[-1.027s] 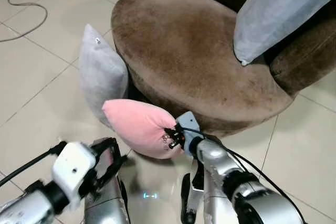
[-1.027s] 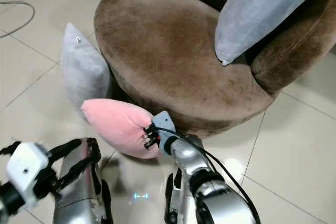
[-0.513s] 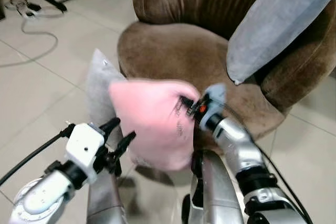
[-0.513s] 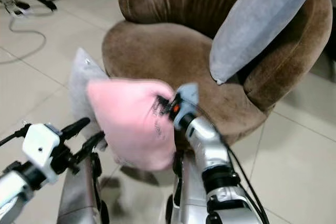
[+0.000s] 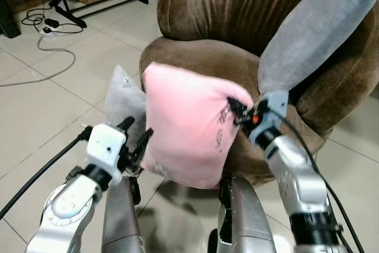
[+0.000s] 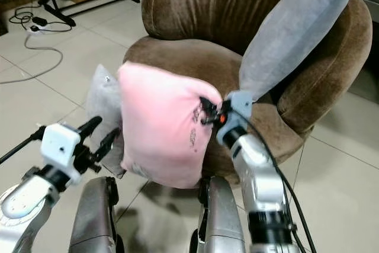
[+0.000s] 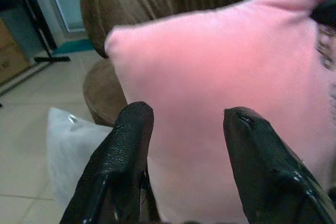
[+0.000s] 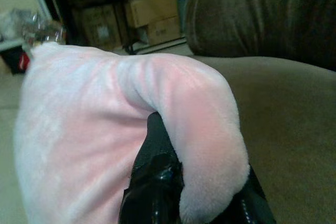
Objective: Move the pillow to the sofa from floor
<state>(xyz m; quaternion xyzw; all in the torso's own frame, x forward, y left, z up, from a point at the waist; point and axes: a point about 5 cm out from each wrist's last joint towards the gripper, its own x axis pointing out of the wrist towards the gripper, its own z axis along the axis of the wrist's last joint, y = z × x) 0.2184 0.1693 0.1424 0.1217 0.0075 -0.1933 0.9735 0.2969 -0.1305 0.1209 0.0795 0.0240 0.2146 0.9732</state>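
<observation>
Pillow [image 5: 189,128] in pink hangs clear of the floor, pinched at its right corner by the right gripper [image 5: 240,111], whose fingers are clenched on a fold of the fabric. It dangles in front of the brown sofa [image 5: 237,69], just over the near edge of the seat. The right arm reaches forward and up from the near right, wrist level with the seat. The left gripper [image 5: 135,137] hovers at the pillow's left edge with its fingers [image 7: 123,150] spread, close to the fabric but gripping nothing. To finish the move well, the right arm probably needs to carry the pillow farther over the seat cushion before letting go, so it does not slide off the rounded front. A grey pillow [image 5: 121,96] leans on the floor against the sofa's left side; another grey cushion [image 5: 308,28] rests against the right armrest.
</observation>
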